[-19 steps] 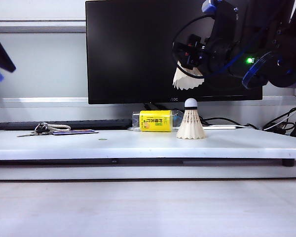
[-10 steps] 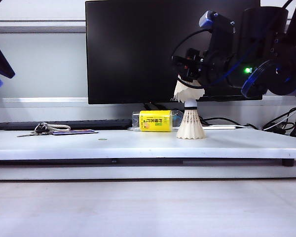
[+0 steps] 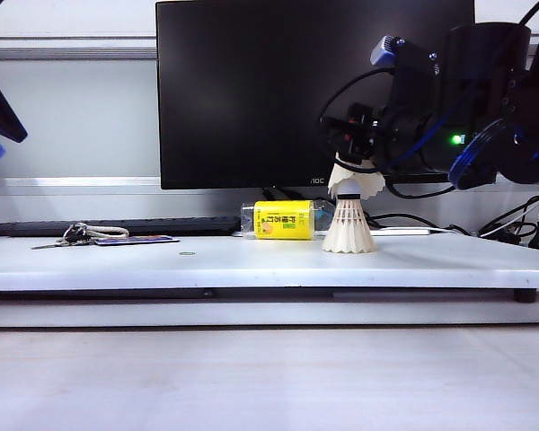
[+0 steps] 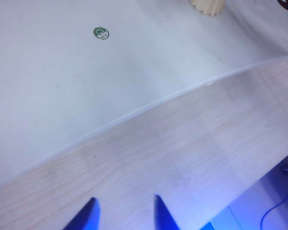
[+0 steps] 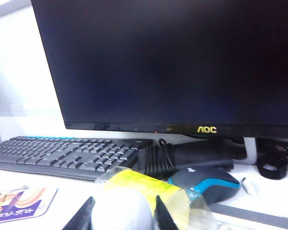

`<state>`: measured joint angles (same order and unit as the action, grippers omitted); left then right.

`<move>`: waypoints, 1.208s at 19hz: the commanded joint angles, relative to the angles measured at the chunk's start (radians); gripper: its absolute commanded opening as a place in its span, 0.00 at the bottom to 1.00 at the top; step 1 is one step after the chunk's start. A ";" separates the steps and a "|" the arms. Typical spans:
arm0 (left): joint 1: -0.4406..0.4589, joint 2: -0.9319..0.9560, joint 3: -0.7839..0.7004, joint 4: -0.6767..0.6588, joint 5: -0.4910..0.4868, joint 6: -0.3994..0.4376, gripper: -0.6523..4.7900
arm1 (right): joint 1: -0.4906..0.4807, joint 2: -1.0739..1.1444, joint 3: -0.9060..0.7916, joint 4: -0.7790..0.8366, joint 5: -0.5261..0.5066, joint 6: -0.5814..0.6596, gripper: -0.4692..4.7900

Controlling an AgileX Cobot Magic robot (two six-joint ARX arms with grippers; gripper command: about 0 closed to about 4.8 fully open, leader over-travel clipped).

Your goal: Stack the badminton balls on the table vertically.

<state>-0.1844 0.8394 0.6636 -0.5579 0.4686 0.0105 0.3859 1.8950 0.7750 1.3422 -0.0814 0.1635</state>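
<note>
One badminton ball (image 3: 348, 230) stands upright on the white table (image 3: 162, 265), skirt down. The second badminton ball (image 3: 357, 184) hangs directly above it, and its feather skirt covers the lower one's cork tip. My right gripper (image 3: 349, 151) is shut on that upper ball's round white cork (image 5: 121, 210), which fills the gap between the dark fingers (image 5: 85, 214) of the right gripper (image 5: 123, 205). My left gripper (image 4: 125, 211) is open and holds nothing, hovering over the wood-grain surface far to the left; the standing ball's skirt (image 4: 209, 5) shows at the frame's edge there.
A yellow-labelled bottle (image 3: 283, 220) lies just left of the balls. Keys (image 3: 76, 234), a card (image 3: 135, 240) and a green sticker (image 3: 187, 254) sit on the table's left half. Behind are the black monitor (image 3: 251, 90), keyboard (image 5: 62, 154), mouse (image 5: 204, 182) and cables (image 3: 512, 224).
My right gripper has come down with the held ball, from well above the standing ball until its skirt covers that ball's tip. The left arm has stayed put.
</note>
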 commanded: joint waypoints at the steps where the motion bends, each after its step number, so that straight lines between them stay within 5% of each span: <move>1: 0.000 -0.002 0.001 0.013 0.006 0.008 0.41 | 0.000 0.026 0.002 0.010 -0.003 0.003 0.38; 13: 0.000 -0.002 0.001 0.014 0.006 0.008 0.41 | 0.000 0.039 0.002 0.032 -0.039 0.024 0.49; 23: 0.000 -0.002 0.001 0.018 0.006 0.008 0.41 | 0.001 0.037 0.000 0.064 -0.051 0.044 0.37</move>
<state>-0.1844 0.8394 0.6636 -0.5575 0.4694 0.0105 0.3859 1.9369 0.7731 1.3880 -0.1284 0.1963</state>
